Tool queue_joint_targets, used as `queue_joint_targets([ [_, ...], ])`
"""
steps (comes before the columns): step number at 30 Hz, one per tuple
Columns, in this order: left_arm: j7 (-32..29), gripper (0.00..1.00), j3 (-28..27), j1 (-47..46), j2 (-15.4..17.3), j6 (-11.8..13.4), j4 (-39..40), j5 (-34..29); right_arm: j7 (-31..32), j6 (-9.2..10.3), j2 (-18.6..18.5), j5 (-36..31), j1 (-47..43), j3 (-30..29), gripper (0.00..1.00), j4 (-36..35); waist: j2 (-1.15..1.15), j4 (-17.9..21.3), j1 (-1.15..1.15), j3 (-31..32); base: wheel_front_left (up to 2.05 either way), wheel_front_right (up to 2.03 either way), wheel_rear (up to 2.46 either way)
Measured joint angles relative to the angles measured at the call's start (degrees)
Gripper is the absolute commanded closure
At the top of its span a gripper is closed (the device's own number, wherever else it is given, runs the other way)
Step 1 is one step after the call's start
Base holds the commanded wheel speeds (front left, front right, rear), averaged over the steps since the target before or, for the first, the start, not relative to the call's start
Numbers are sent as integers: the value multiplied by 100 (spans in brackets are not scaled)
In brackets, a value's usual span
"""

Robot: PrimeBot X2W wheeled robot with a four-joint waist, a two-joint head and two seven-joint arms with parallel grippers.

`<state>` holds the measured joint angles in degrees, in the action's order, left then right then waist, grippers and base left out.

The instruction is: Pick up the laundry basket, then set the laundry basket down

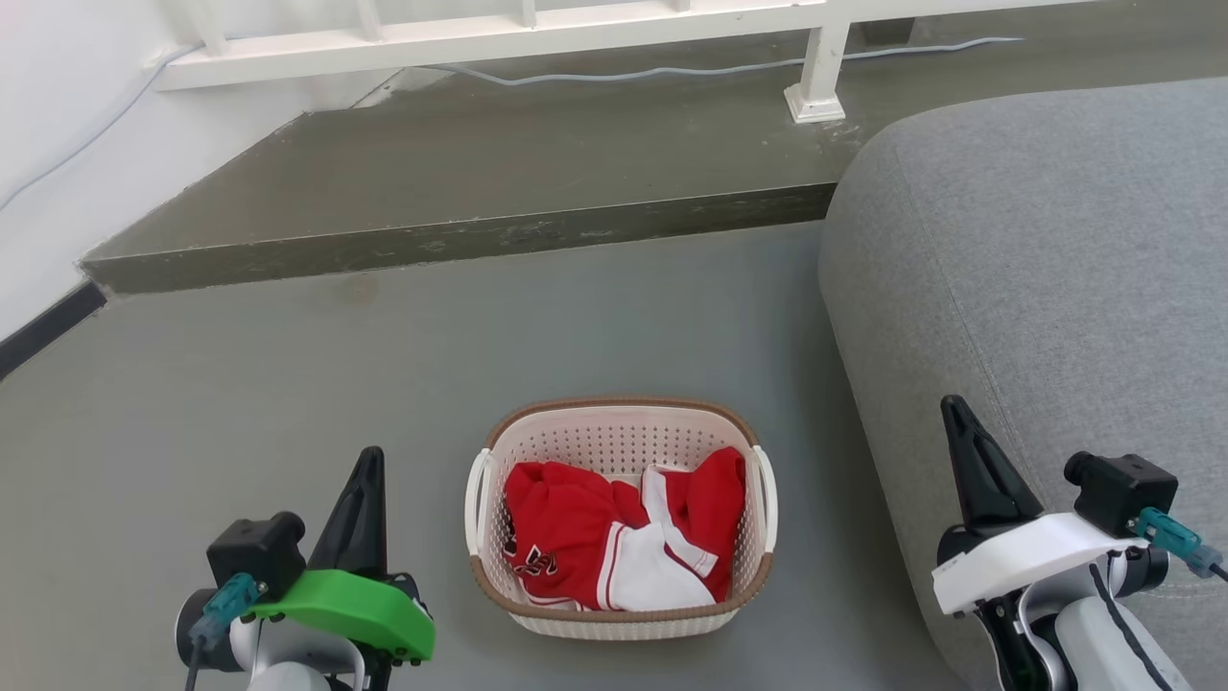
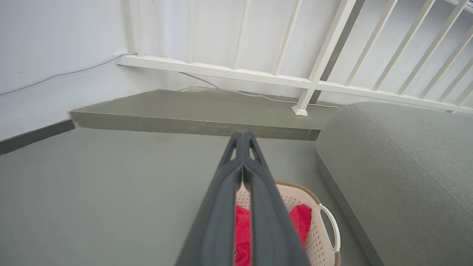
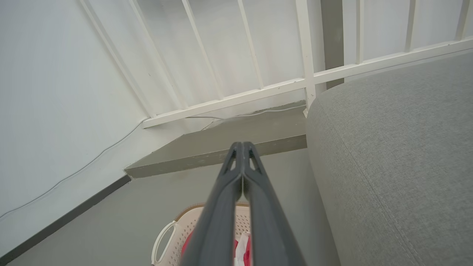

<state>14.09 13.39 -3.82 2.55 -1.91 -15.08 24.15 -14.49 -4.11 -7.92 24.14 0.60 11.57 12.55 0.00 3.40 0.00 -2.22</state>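
"Checking position first: where does the laundry basket [image 1: 614,437] stand?"

"On the grey floor [image 1: 240,384], upright, between your two grippers and just left of the grey sofa [image 1: 1036,288]. A red-and-white garment [image 1: 614,542] lies bundled inside. Neither gripper touches the basket."

"And the tools?"

"Your left gripper [image 1: 368,468] hangs left of the basket, apart from it. Its fingers are pressed together with nothing between them. Your right gripper [image 1: 956,415] shows against the sofa's edge, right of the basket. Its fingers are likewise closed tip to tip, and it is empty."

"Anything behind?"

"You have a raised concrete step [image 1: 460,173] beyond the basket. A white railing [image 1: 499,34] stands on it, and a pale cable [image 1: 672,72] runs along the railing's foot."
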Motion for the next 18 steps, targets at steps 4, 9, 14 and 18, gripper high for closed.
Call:
queue_joint_targets([
  [4, -51, 100, -19, 3, -1, -1, -1, 165, 43, -1, 15, 142, 1, -35, 100, -1, 0, -12, 0, 7, 0, 0, 0],
  [9, -140, 100, -96, 3, -2, -11, -2, 480, 119, -3, 41, 469, 1, -101, 100, -1, 0, -32, 0, 20, 0, 0, 0],
  [14, -204, 100, -166, 3, -2, -21, -5, 818, 194, -7, 56, 801, 2, -170, 100, 0, 0, -44, 0, 28, 0, 0, 0],
  [18, -297, 100, -215, 3, -3, -55, -5, 1098, 254, -9, 70, 1093, 3, -223, 100, 1, 0, -57, 0, 35, 0, 0, 0],
])
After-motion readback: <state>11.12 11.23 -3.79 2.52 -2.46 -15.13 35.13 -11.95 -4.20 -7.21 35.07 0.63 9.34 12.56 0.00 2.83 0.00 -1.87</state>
